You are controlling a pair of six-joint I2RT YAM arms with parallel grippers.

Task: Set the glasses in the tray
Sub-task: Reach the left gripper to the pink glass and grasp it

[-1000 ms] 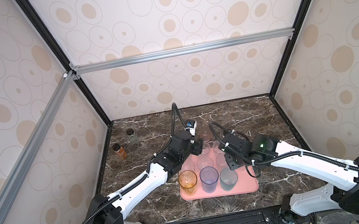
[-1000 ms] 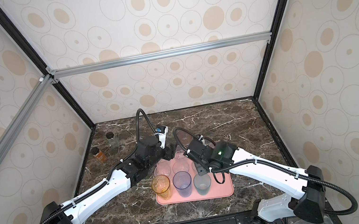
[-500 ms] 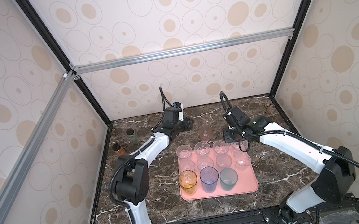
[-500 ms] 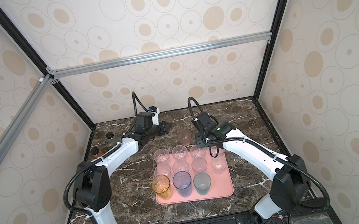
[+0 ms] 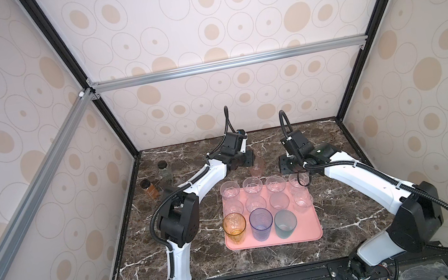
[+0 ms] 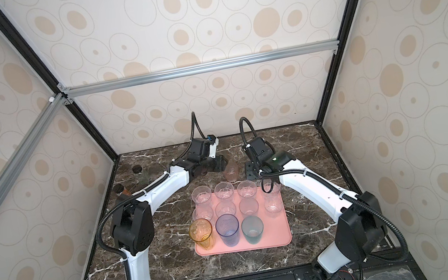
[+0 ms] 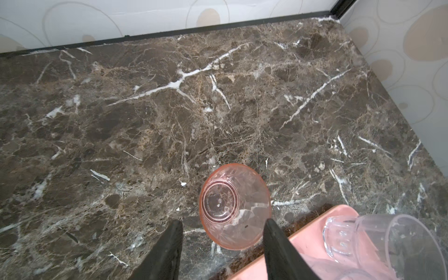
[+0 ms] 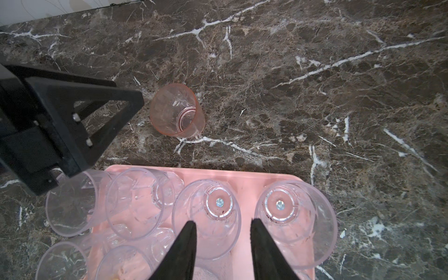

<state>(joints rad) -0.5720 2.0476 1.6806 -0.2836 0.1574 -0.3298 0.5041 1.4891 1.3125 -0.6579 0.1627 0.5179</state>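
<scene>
Where tray (image 5: 306,227) sits, veined marble (image 5: 324,135), dotted walls (image 5: 227,21)

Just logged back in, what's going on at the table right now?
The tray is nearly loaded: the other glasses stand on it in three rows. One pink glass is off it, upright on the marble tabletop just beyond the tray's far edge. The left pincer is open right beside that glass, not gripping it. The right pincer hovers open over the tray's far row, holding nothing.

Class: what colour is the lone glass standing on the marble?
The tumbler is pink, clearest in the right wrist view.
</scene>
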